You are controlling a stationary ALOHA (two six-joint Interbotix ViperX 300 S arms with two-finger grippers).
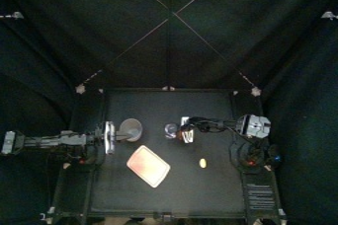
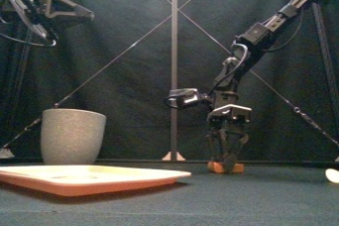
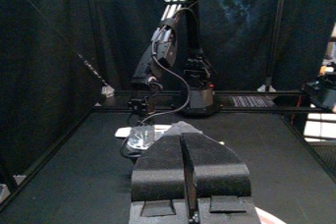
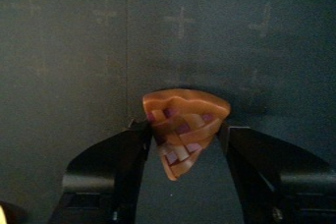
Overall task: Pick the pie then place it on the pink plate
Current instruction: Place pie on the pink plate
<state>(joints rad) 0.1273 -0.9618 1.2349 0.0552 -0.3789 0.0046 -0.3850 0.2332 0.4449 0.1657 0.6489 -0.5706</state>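
1. Stretching under everything, the table (image 1: 211, 189) is showing a flat, matte black top.
2. Lying on the table's front-left part, the tray (image 1: 148, 166) is presenting a flat pink rectangle with rounded corners and a low rim.
3. Standing upright just behind the tray, the cup (image 2: 73, 136) is showing a grey speckled wall that widens a little toward the mouth.
4. Hanging above the table's left side near the cup, the left gripper (image 3: 188, 140) is holding its jaws pressed together on nothing.
5. Reaching down at mid-table, the right gripper (image 4: 184, 130) is pressing its black jaws against both sides of the pie (image 4: 184, 118), clamping it.
6. Sitting on the table between those jaws, the pie is showing as a small wedge with an orange-brown crust and a lattice top. It is lying right of the cup and well apart from the tray.
7. Lying in front of the right gripper and right of the tray, a tiny yellow toy (image 1: 204, 160) is showing a rounded shape.
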